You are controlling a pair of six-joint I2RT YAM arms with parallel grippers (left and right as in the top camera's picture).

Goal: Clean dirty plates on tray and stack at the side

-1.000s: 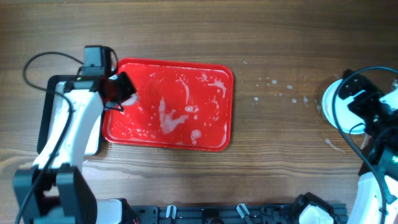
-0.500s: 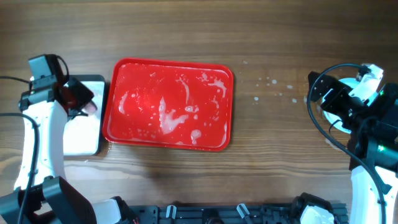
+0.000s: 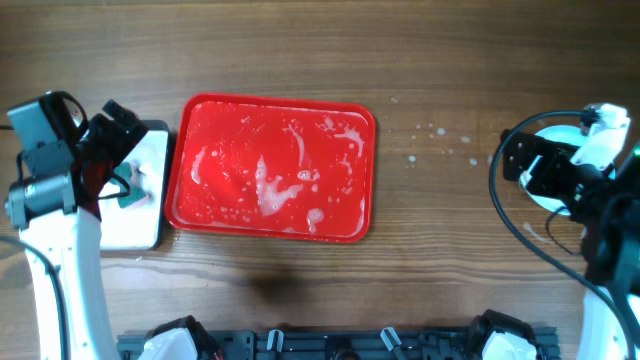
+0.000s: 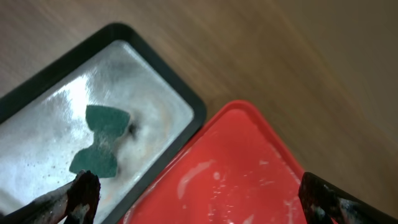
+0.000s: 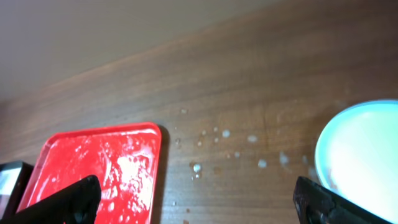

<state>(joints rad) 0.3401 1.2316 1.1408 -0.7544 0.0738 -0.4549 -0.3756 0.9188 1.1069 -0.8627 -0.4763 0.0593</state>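
Red and streaked with white suds, the tray (image 3: 275, 98) lies mid-surface with no plate on it. The plates (image 5: 367, 143) sit at the far right, well apart from the tray. The right arm hides most of them from overhead, so we cannot count the stack. Our right claw (image 5: 196, 186) hangs spread and empty, with the nearest plate off to its right. Our left claw (image 4: 198, 186) is spread too and holds nothing. It hovers above the seam where the pan (image 4: 193, 109) sits just beside the tray's left edge. The green sponge (image 4: 102, 140) lies loose in the pan.

We judge the washing and stacking done, leaving only a clean retreat. To do that well, we should raise the right claw straight up before swinging it inward, so neither finger clips a rim and slides the wet stack. On the left we lift first as well, clearing the pan's rim and the tray's lip. Droplets (image 3: 440, 132) dot the surface (image 3: 450, 250) between tray and plates, so we should avoid dragging anything through them.
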